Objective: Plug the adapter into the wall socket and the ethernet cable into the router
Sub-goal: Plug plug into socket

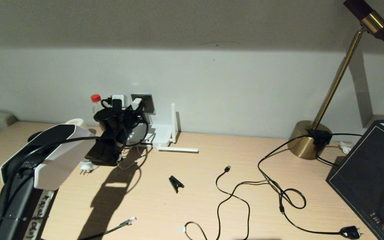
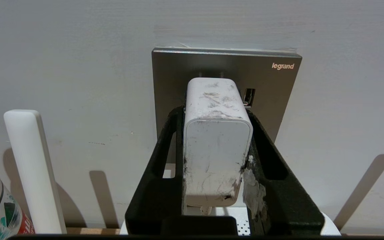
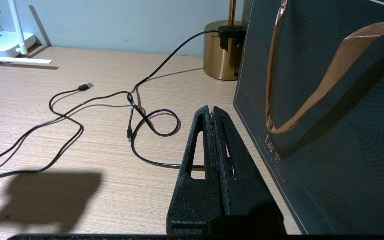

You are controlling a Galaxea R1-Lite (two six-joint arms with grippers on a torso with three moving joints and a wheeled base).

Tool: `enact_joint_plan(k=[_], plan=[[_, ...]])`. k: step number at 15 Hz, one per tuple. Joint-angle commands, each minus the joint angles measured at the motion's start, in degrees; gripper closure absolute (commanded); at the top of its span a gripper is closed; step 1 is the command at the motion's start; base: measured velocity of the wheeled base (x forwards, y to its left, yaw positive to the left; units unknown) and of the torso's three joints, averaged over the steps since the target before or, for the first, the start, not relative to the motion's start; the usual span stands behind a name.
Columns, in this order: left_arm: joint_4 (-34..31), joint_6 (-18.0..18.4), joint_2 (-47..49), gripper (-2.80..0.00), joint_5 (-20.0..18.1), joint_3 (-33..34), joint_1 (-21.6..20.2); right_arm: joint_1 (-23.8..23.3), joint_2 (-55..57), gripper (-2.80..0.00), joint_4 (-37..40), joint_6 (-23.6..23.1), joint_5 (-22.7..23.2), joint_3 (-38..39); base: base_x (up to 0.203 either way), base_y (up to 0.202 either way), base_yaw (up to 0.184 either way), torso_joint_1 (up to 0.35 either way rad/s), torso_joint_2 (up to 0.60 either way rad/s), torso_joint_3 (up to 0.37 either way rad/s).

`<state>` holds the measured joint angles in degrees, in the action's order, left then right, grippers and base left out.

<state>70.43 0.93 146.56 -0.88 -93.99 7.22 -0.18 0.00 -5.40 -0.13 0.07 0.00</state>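
My left gripper [image 2: 213, 111] is shut on the scuffed white adapter [image 2: 216, 146], one black finger on each side. It holds the adapter's front end against the grey wall socket [image 2: 272, 86], and two short pins show in the narrow gap between them. The head view has this gripper [image 1: 133, 108] at the socket [image 1: 148, 103], above the white router [image 1: 161, 133]. The black ethernet cable [image 1: 125, 222] lies on the desk near the front edge, its clear connector free. My right gripper [image 3: 212, 110] is shut on nothing, low over the desk beside a dark bag.
A red-capped bottle [image 1: 95, 103] stands left of the socket and a white travel plug [image 1: 86, 166] lies under the arm. On the desk are a black clip [image 1: 176, 183], a thin USB cable [image 1: 227, 196] and a mains-plug cord [image 1: 350, 232]. A brass lamp base [image 1: 307, 140] and the bag [image 1: 368, 173] stand right.
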Motion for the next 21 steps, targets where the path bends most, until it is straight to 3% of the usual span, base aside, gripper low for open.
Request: enact_joint_plan(k=[1, 21], plan=[[0.24, 0.00, 0.72, 0.00, 0.00, -0.78, -0.01, 0.01, 0.09, 0.00, -0.05, 0.01, 0.01, 2.02, 0.000, 0.000, 0.000, 0.000, 0.00, 0.000], [-2.17, 0.04, 3.62, 0.00, 0.00, -5.73, -0.01, -0.07, 0.09, 0.00, -0.05, -0.04, 0.01, 2.02, 0.000, 0.000, 0.000, 0.000, 0.00, 0.000]])
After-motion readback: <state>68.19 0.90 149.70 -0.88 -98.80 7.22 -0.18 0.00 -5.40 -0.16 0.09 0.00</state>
